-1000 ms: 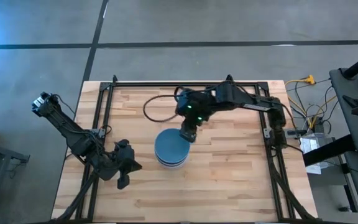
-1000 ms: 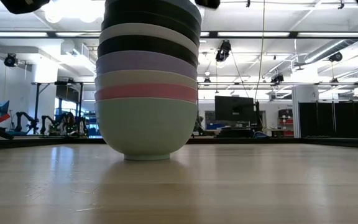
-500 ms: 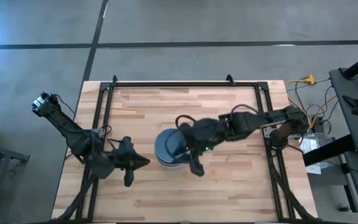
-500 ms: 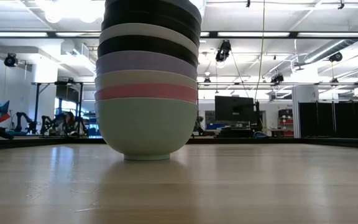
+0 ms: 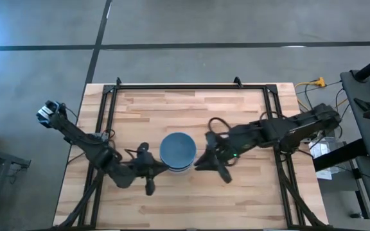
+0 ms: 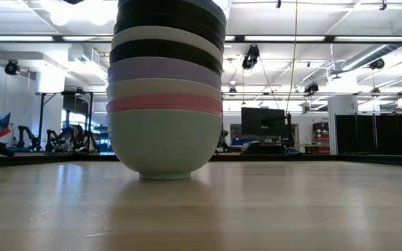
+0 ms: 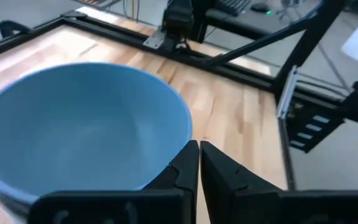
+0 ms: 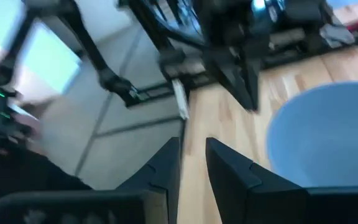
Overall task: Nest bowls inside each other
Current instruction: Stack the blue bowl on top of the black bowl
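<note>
The bowls (image 5: 177,151) stand as one nested stack near the middle of the wooden table (image 5: 236,192), well clear of the black frame rails (image 5: 185,85) that run along the table's far edge and both sides. Bare wood lies open on every side of the stack, widest toward the right side.

The stack stands upright, its long axis vertical and every mouth facing up. In the low view the mint green bowl (image 6: 163,143) sits on the table, with pink (image 6: 164,103), cream-white (image 6: 163,88), lavender (image 6: 164,70), black (image 6: 165,49) and white (image 6: 166,33) rims above it (more black rims run out of the top of that view). The blue bowl (image 7: 79,124) is on top.

The left gripper (image 5: 164,169) sits just left of the stack at its near side, fingers pressed together on nothing, tips close beside the blue bowl's rim. The right gripper (image 5: 200,162) sits just right of the stack, its fingers (image 8: 229,171) a narrow gap apart and empty.
</note>
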You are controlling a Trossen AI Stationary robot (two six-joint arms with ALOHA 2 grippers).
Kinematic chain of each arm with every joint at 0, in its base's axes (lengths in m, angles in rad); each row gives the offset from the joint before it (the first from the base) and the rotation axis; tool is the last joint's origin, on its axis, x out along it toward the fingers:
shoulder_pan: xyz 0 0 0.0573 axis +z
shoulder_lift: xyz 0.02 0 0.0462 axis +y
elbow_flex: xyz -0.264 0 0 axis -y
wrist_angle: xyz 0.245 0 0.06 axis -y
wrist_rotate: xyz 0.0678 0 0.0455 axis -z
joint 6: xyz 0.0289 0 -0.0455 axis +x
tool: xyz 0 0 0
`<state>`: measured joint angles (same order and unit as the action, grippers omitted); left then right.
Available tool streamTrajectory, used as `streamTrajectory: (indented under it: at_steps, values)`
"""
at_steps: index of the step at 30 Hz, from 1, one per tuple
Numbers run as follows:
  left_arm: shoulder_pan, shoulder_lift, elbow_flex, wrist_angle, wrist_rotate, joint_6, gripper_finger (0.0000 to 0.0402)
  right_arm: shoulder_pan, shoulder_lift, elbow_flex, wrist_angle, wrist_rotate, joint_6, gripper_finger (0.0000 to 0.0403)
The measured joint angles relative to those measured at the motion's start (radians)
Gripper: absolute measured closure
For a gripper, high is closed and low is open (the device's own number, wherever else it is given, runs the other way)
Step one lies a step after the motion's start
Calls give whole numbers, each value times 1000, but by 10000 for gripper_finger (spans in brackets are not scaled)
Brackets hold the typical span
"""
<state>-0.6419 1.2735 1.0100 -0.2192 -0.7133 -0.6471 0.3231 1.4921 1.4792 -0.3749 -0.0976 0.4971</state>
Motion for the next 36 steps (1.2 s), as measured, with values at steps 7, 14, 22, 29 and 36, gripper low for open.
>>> streamTrajectory:
  at_steps: [7, 14, 22, 29, 36]
  values:
    - [24, 64, 9, 9, -18, -1, 401, 62, -146, -147, 53, 158, 65, 330]
    - [28, 72, 7, 8, -18, -1, 401, 100, -217, -241, 65, 214, 126, 330]
    - [52, 71, -1, -1, 4, -2, 402, 100, -216, -252, 67, 215, 116, 330]
    - [71, 55, 6, -7, 5, -1, 402, 100, -216, -252, 71, 215, 88, 330]
    - [100, 30, -1, -79, 0, -58, 401, 100, -216, -252, 71, 215, 76, 330]
